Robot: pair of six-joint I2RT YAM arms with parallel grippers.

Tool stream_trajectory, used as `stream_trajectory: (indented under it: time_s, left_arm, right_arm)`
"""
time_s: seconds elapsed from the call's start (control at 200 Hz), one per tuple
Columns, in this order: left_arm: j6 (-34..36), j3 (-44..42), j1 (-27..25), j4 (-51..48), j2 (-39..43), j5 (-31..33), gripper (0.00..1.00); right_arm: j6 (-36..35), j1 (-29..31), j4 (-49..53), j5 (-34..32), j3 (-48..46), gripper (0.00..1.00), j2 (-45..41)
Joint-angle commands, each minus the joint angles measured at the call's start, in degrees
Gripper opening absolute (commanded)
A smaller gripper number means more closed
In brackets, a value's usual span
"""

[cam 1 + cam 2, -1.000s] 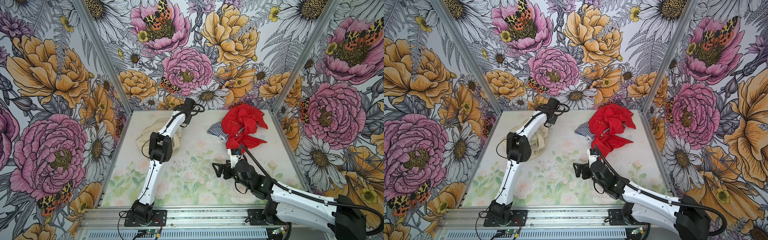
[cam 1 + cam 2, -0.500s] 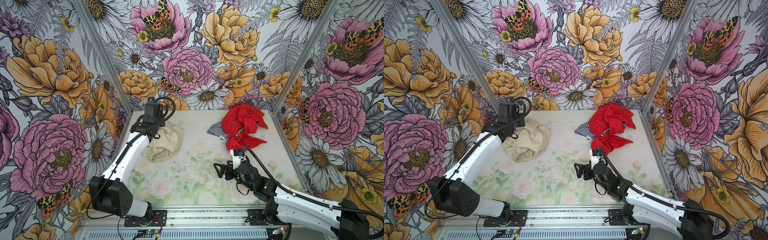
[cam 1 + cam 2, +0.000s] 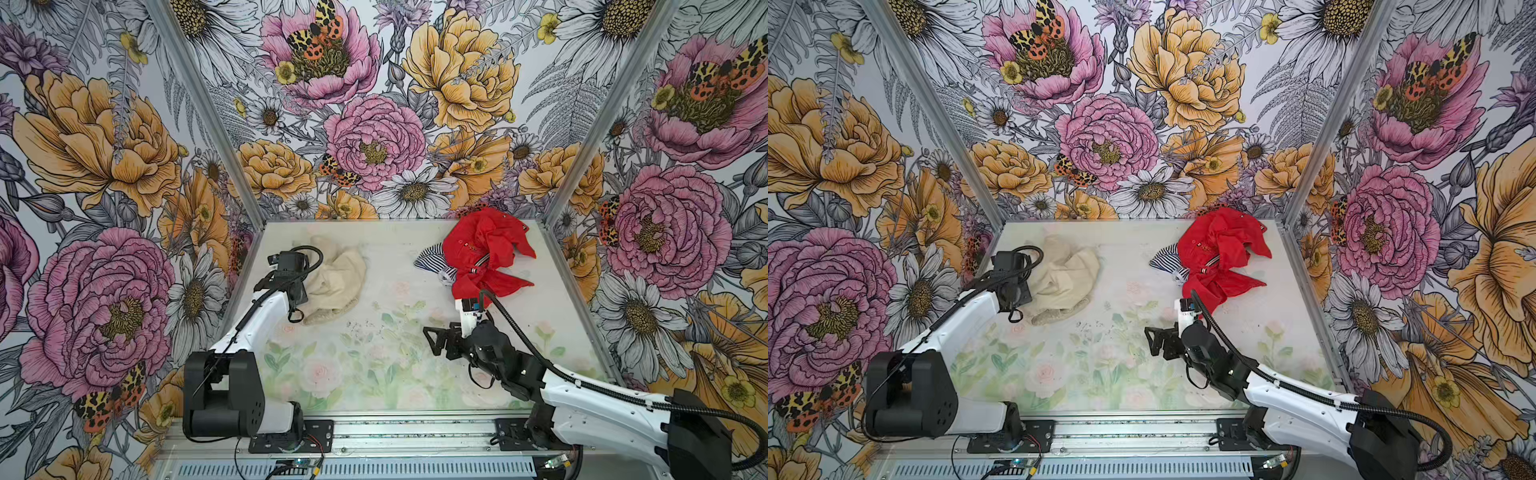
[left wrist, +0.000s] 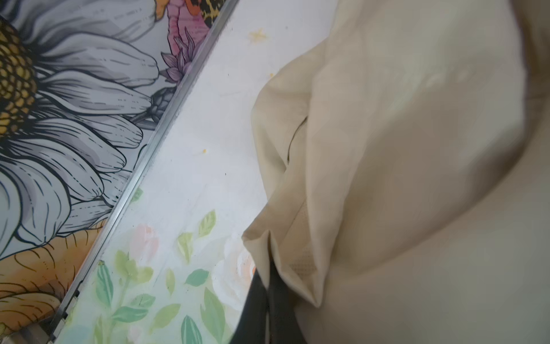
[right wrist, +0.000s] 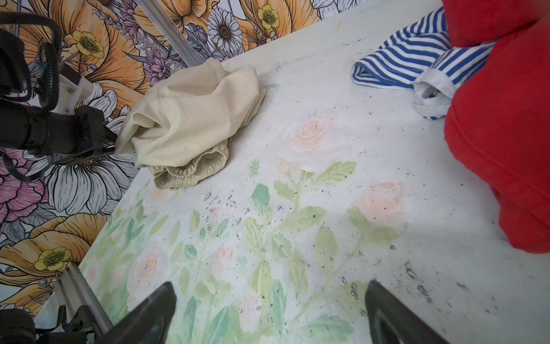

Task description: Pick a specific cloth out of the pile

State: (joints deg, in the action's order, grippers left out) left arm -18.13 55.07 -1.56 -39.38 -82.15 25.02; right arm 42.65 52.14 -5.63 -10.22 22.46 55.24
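Three garments on the worktop [image 3: 374,365]: one cream cloth [image 3: 336,278] at far left, its edge clamped in the left pincer [image 4: 268,274]. One red jacket [image 3: 482,249] over one striped cloth [image 3: 430,259] form the pile [image 3: 1214,266], far right. The right pincer [image 3: 432,341] gapes, empty.

Cloth [image 3: 338,276] left on table [image 3: 374,353]; pile [image 3: 482,249] right, well apart.

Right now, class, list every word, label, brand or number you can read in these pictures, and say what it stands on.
No readable text anywhere in these views.
red jacket: small specks near its front, too small to read.
cream cloth, striped cloth, table: no writing shows.
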Motion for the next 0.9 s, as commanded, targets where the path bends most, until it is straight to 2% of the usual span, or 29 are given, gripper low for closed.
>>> stream_trajectory:
  time_s: [0.0,0.105,0.24,0.445,0.52,0.625,0.756,0.831,0.896]
  left_arm:
    - [-0.8,2.4,0.2,-0.4,-5.2,-5.2,0.0]
    - [-0.8,4.8,-1.0,-0.2,-11.2,-10.3,0.0]
    - [-4.0,7.1,-4.9,1.8,-17.6,-6.1,0.0]
    - [-7.5,16.2,-6.2,3.3,-27.9,-3.1,0.0]
    - [-6.8,20.5,-5.8,2.1,-30.2,-1.6,0.0]
    - [-5.4,26.1,-4.6,1.9,-33.3,-2.6,0.02]
    - [0.8,37.1,-4.6,-0.1,-39.0,-3.8,0.03]
    - [2.3,43.2,-4.8,-4.8,-40.8,-3.9,0.13]
    - [3.5,42.6,-5.6,-4.6,-38.0,-2.0,0.31]
  right_arm:
    - [0.8,-0.2,-2.9,0.6,2.6,0.99,0.9]
    - [0.9,-0.1,-3.8,0.7,2.7,0.99,2.1]
    - [1.1,-0.2,-5.1,1.2,2.7,0.99,3.8]
    - [1.3,-0.2,-3.8,1.5,3.0,0.99,3.4]
    - [1.0,-0.2,-2.3,0.7,3.0,0.99,2.3]
    - [1.0,-0.1,-1.7,-0.6,2.1,0.99,0.9]
    - [0.6,-0.3,-0.5,-0.6,2.6,0.99,0.5]
    - [0.6,-0.2,1.0,-0.4,3.4,0.99,0.1]
    - [0.8,-0.3,1.8,-0.6,3.4,0.99,-0.9]
